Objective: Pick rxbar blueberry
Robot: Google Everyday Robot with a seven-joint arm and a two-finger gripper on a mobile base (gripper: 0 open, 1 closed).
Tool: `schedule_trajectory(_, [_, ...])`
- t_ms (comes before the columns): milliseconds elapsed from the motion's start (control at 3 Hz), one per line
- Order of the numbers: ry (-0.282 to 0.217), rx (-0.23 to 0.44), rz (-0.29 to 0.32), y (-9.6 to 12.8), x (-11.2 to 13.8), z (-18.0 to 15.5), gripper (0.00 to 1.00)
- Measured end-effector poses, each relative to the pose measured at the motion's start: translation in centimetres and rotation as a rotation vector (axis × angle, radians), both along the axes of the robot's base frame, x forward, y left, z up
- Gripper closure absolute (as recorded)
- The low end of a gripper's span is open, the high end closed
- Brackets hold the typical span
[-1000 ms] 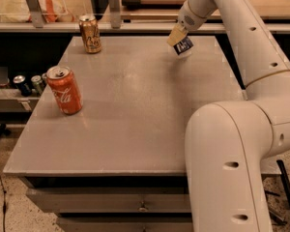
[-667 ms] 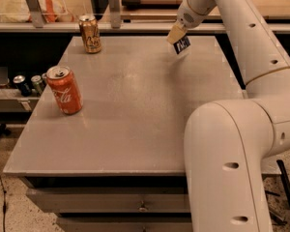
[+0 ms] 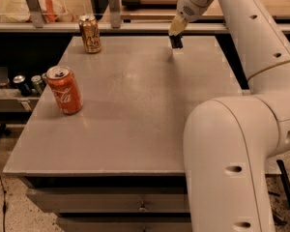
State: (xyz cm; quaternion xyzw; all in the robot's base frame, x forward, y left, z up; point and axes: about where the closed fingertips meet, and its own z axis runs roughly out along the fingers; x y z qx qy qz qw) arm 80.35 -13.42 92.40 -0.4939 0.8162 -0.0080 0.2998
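The white arm reaches over the far side of the worktop (image 3: 135, 110). The gripper (image 3: 176, 33) points down there, jaws clamped on the rxbar blueberry (image 3: 176, 42). The bar hangs above the surface, its long axis about upright. A red can (image 3: 64, 90) and a gold can (image 3: 90, 34) stand at the left.

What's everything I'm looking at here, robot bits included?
table: one, grey, centre, drawers beneath.
Coca-Cola can: one, red, upright near the table's left edge.
gold can: one, gold-tan, upright at the far left corner.
small cans: at least two, silver-topped, on a lower shelf left of the table.
rxbar blueberry: one, dark navy, pinched in the gripper over the table's far side.
arm: one, white, right side.
gripper: one, tan fingers shut on the bar, at the table's far side.
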Motion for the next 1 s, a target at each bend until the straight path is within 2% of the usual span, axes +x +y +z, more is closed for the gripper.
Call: schedule_trajectory(1000, [-0.036,-0.052,-0.002,0.1,-1.0,3.0,1.0])
